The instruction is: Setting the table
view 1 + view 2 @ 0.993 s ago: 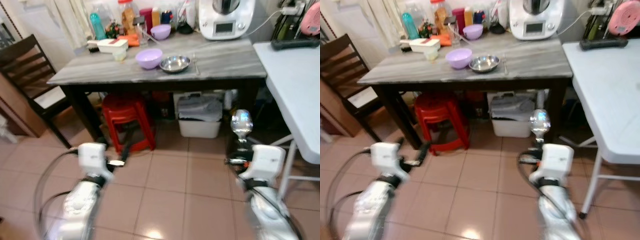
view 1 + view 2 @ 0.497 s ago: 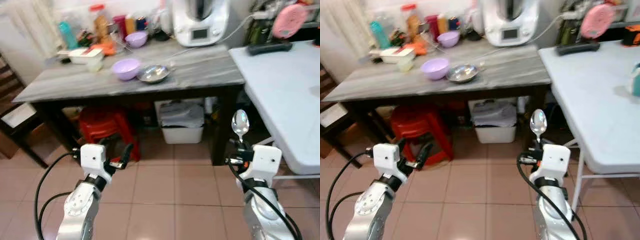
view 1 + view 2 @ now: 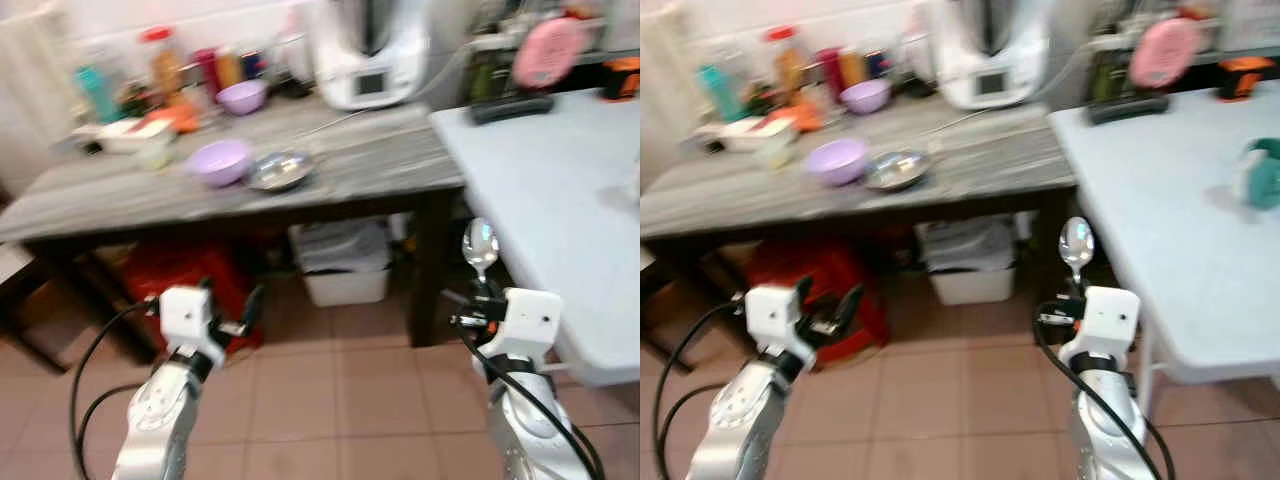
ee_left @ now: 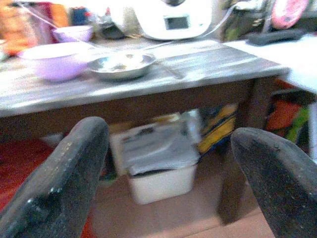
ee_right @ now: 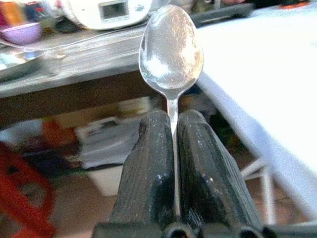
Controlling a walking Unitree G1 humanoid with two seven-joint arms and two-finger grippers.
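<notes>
a grey streaked table [image 3: 400,165] at 11 o'clock carries a round purple bowl [image 3: 220,160] and a shiny steel bowl [image 3: 281,171]. left gripper [image 4: 163,163] hangs with fingers apart. right gripper [image 5: 172,148] pinches a polished spoon [image 5: 171,47] level, pointing forward, beside the smooth white table [image 3: 540,190] at 2 o'clock.

No text, label, brand or number could be read anywhere. The white kitchen machine [image 4: 166,17] on the grey wooden table [image 3: 380,165] had a small dark display on its front, but what stood on this display was too blurred to read. The bottles and jars [image 3: 165,70] at the back of the same table carried coloured labels, and these were also too blurred and too small to make out.
</notes>
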